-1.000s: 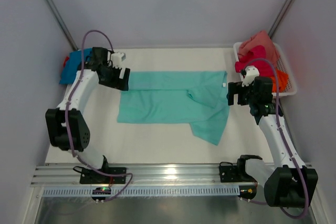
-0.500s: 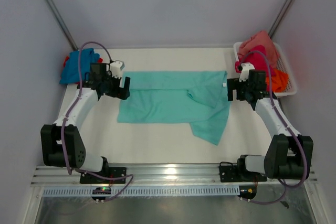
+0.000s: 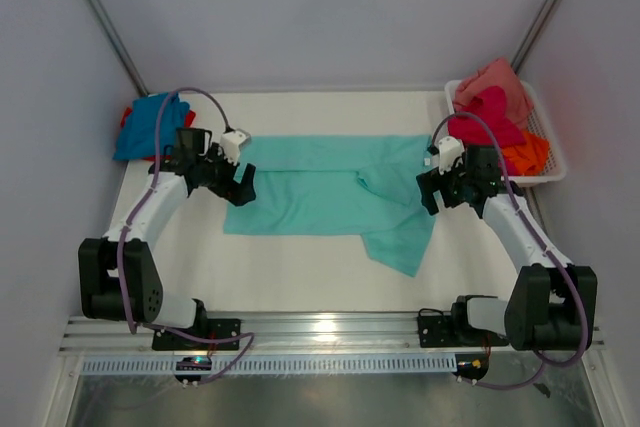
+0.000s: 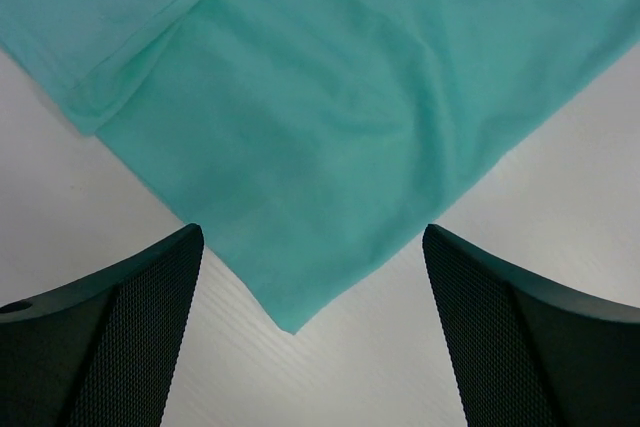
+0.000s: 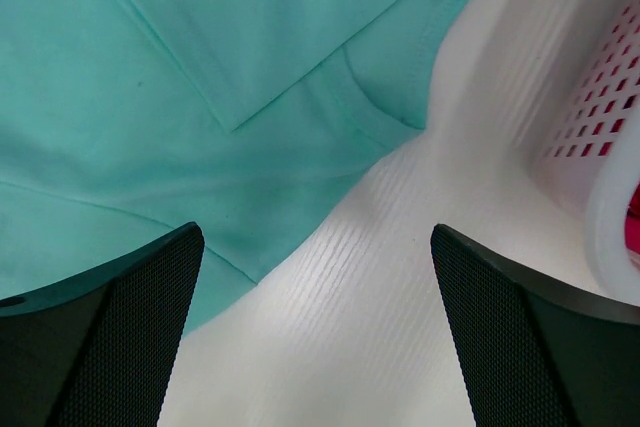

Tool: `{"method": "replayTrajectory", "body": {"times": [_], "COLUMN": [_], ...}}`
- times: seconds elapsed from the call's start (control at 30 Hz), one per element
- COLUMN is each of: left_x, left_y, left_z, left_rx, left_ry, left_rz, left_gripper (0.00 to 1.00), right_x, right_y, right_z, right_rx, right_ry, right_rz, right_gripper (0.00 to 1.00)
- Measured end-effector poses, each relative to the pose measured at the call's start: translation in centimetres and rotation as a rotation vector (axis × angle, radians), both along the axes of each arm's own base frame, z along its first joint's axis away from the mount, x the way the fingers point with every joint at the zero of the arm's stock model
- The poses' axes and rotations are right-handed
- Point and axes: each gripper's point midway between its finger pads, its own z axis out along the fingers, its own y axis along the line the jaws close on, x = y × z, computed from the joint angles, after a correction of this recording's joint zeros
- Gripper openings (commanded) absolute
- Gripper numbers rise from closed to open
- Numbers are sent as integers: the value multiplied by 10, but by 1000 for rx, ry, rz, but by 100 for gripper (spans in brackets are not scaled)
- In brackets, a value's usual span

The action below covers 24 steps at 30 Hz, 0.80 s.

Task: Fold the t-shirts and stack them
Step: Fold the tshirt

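Observation:
A large mint-teal t-shirt [image 3: 310,192] lies partly folded on the white table, with one flap trailing toward the near right. My left gripper [image 3: 243,192] hovers open over its left edge. In the left wrist view the near-left corner of the t-shirt [image 4: 350,127] points down between the open gripper [image 4: 312,337]. My right gripper [image 3: 425,194] is open at the right edge. In the right wrist view the t-shirt [image 5: 150,97] reaches the left finger, and bare table lies inside the gripper [image 5: 315,337]. Neither gripper holds anything.
Blue and red t-shirts [image 3: 150,125] lie heaped at the table's back left. A white mesh basket [image 3: 555,162] at the back right holds salmon pink, magenta and orange t-shirts [image 3: 490,107]. The basket wall [image 5: 600,117] stands close to the right of my right gripper.
The left gripper has moved from the t-shirt's back-left corner along the left edge toward the near-left corner. The right gripper has shifted slightly left and nearer, over the right edge.

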Motion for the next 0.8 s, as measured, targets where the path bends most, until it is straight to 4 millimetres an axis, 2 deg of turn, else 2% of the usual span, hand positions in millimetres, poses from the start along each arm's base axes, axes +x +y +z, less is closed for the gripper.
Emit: {"method": "replayTrajectory", "body": {"times": [0.13,0.23,0.37,0.47,0.63,0.8], "left_x": [-21,-31,-41,-52,-74,-75], "left_y": [4,15,33,47,55,68], "left_z": [-12,-19,-23,-30,-51,-59], "left_rx": [70,162,296,409,497,576], "left_ry": [40,48,17,-6,17,13], "left_rz": [-110,-163,-211,-242,-305,-323], "left_gripper": [91,95,94,94,94,92], "right_x": [-18,-38,-61,-67,-83,-86], "right_y": [5,9,15,24,43,42], "right_z": [-11,-27,-46,-49,-62,-65], "right_rx": [-75,-148,-204,-248,-285,-299], "right_ry": [13,39,103,105,118,137], "right_rz": [120,238,364,445,563,569], "right_gripper": [99,99,99,99,99,99]}}
